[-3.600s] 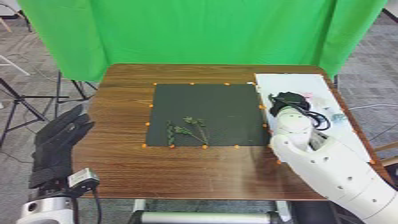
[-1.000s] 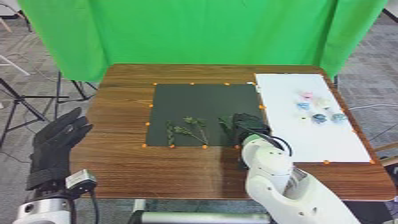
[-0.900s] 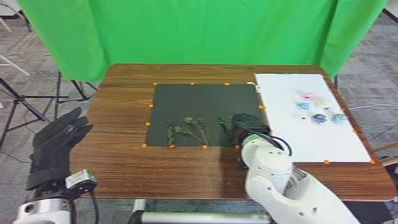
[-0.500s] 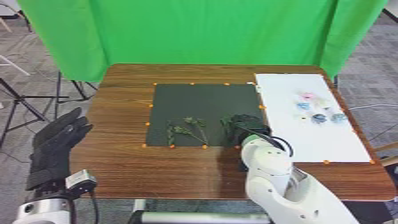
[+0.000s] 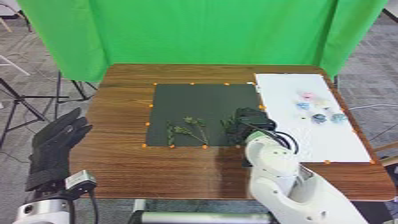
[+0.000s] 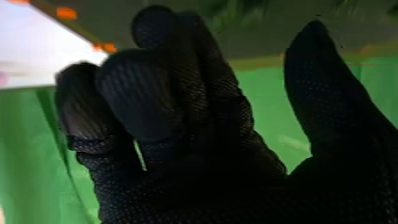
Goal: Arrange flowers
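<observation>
Head view puts the pastel flowers [image 5: 319,118] rightward of the right hand [image 5: 252,119], the nearer one (fingers loose, grasping nothing); fetching one likely needs a rightward reach.

White arms [image 5: 286,185] | black-gloved hands [image 5: 53,145] (mesh-textured, no less) | black cables [image 5: 295,143]

A hand could pass over the far half of the dark mat [image 5: 204,100] or along the brown table [image 5: 120,107] to its left. Green sprigs [image 5: 190,131] obstruct the mat's near part, and the right hand [image 5: 254,120] with its white arm [image 5: 289,175] blocks its near right corner. Small flowers [image 5: 318,118] interrupt the white sheet [image 5: 284,85], leaving room at its far and near ends.
</observation>
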